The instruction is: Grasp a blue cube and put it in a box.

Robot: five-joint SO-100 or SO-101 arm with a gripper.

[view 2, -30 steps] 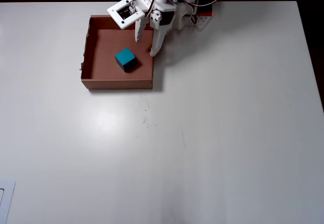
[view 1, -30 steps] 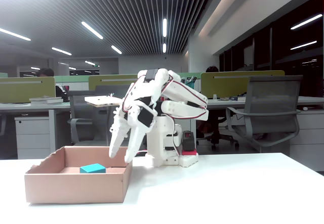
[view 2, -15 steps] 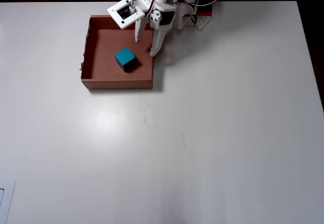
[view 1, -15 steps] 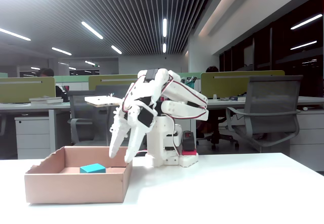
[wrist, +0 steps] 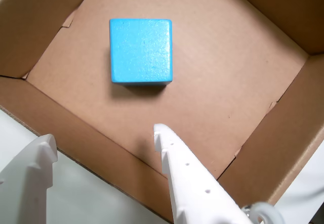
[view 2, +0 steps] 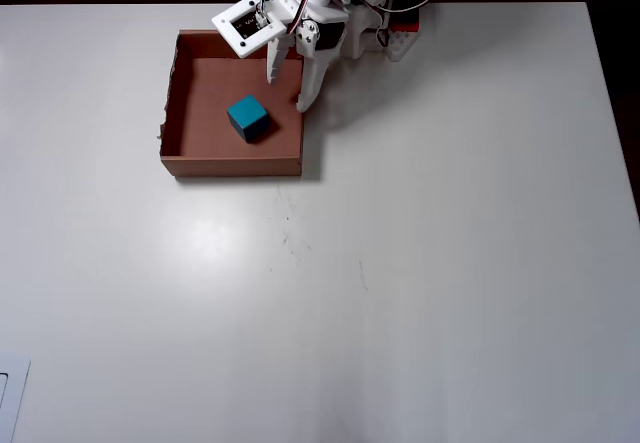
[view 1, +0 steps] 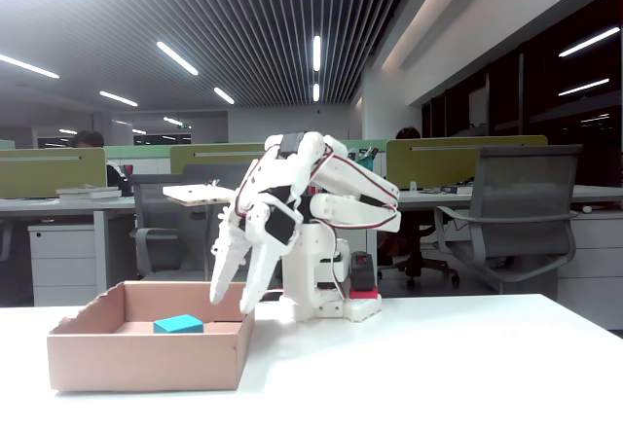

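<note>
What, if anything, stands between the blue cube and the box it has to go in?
Nothing visible does. The blue cube already rests on the floor of the box, apart from its walls. The gripper hangs open above the box's corner nearest the arm, holding nothing.

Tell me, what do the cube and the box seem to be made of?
The cube looks like painted wood or dense foam: matte blue with a fine speckled grain; I cannot tell which. The box looks like plain brown cardboard: dull fibrous surface, folded corner flaps, rough edges.
</note>
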